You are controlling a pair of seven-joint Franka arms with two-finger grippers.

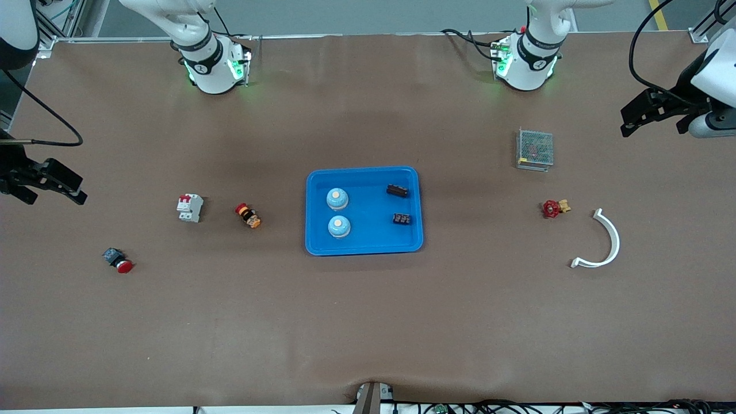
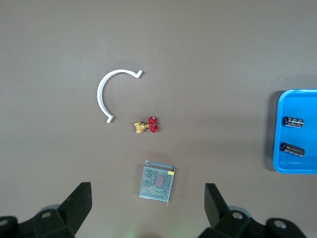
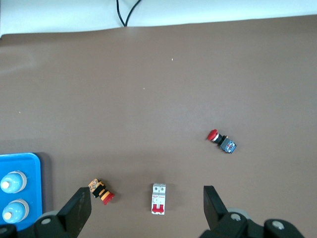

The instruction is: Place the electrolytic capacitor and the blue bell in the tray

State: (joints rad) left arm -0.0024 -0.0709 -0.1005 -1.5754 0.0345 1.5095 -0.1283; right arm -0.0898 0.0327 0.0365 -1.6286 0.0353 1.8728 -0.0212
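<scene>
The bright-blue tray lies at the middle of the table. In it sit two blue bells, side by side toward the right arm's end. Two black electrolytic capacitors lie toward the left arm's end. The left wrist view catches the tray's edge with both capacitors. The right wrist view shows the bells. My left gripper hangs open and empty over the left arm's end. The right gripper hangs open and empty over the right arm's end.
A metal-mesh box, a red-handled valve and a white curved piece lie toward the left arm's end. A white circuit breaker, a red-and-yellow button and a red mushroom button lie toward the right arm's end.
</scene>
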